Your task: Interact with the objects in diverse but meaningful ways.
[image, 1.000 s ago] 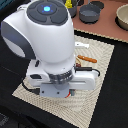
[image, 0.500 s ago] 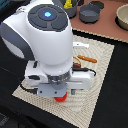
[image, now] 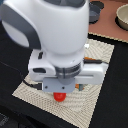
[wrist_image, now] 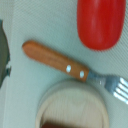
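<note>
The white robot arm (image: 55,40) hangs low over the woven beige placemat (image: 102,65), wrist pointing straight down. Round red tomato (image: 60,96) peeks out just beneath it, beside a wooden-handled metal fork (wrist_image: 65,65). Claw open.

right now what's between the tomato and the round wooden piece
The fork, wooden handle and metal tines, lies on the mat between the tomato and the round wooden piece. Only the wrist view shows it.
</note>
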